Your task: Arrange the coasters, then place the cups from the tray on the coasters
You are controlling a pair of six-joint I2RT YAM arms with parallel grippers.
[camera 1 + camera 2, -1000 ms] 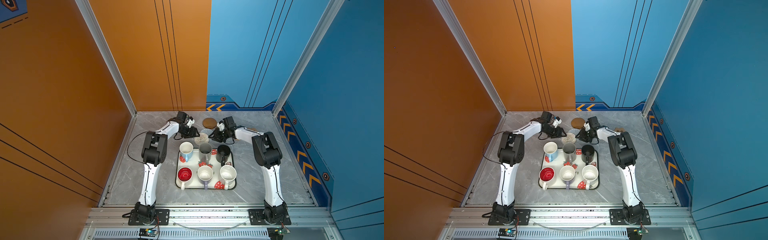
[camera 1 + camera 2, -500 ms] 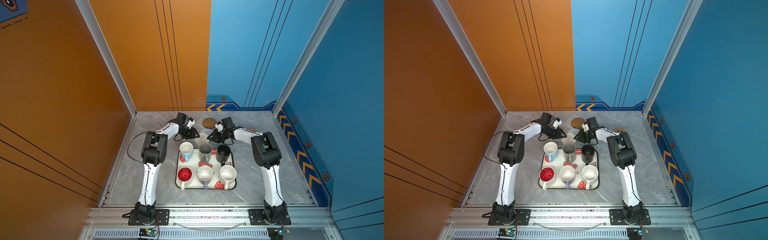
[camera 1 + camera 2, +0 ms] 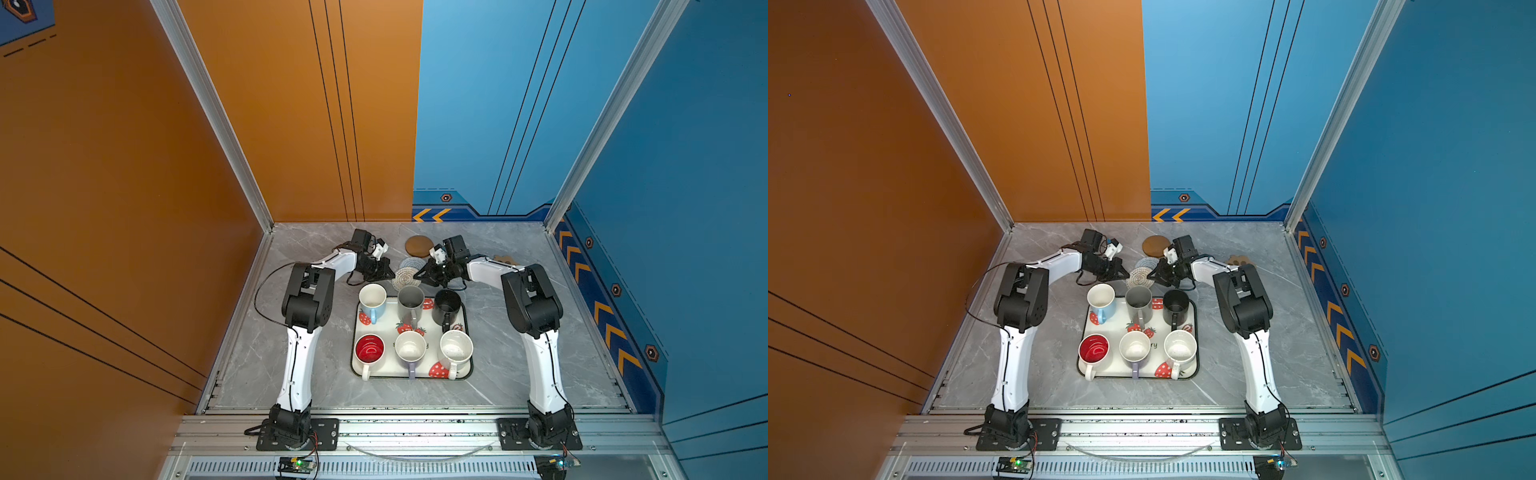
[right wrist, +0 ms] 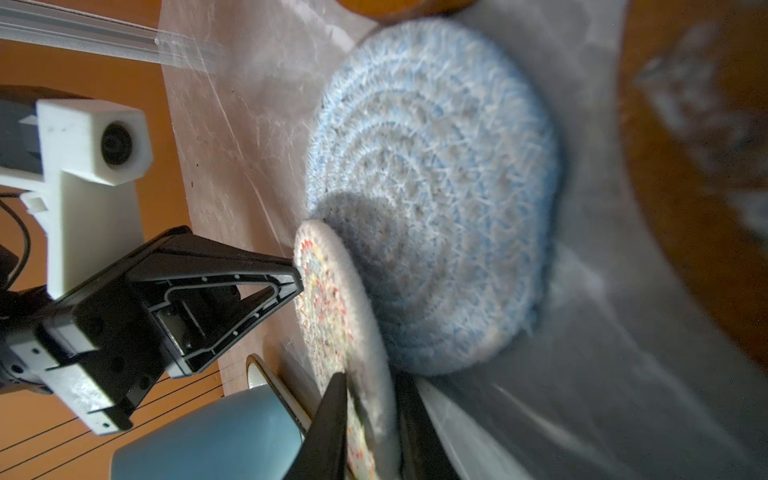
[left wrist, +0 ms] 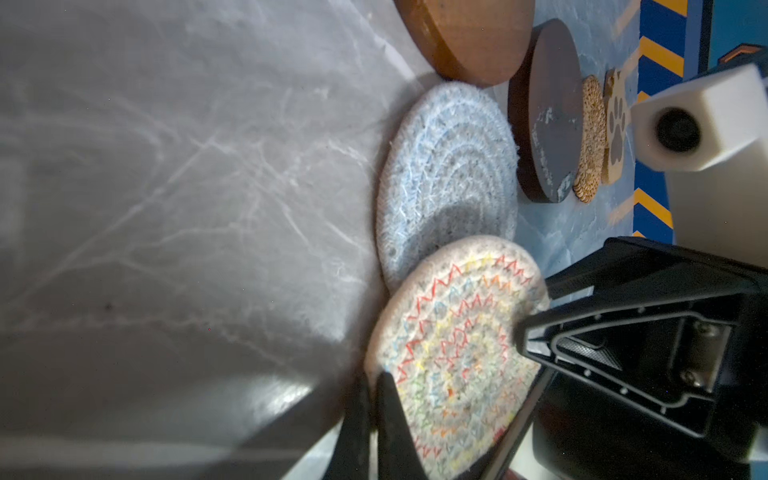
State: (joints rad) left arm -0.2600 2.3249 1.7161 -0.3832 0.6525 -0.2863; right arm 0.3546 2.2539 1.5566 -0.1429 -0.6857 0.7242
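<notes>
Open table: bare grey marble tabletop [image 3: 498,365] left, right and in front of cream strawberry-print tray [image 3: 399,375].
Tray: six handled mugs [image 3: 409,347] packed close.
Behind tray: left gripper [image 3: 390,273], right gripper [image 3: 419,277], beige woven round coaster [image 3: 404,277], brown wooden disc [image 3: 419,245] close together.

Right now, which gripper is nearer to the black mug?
Right. Both pinch the beige coaster: the right gripper at its edge nearest the black mug, the left gripper at the opposite edge.

Six mugs [image 3: 410,349], six coasters [image 5: 446,183], one tray [image 3: 433,340]
Coasters: two wooden discs [image 5: 473,37], two woven rounds [image 5: 457,365], one rattan round [image 5: 590,141], one paw shape [image 5: 617,124].
</notes>
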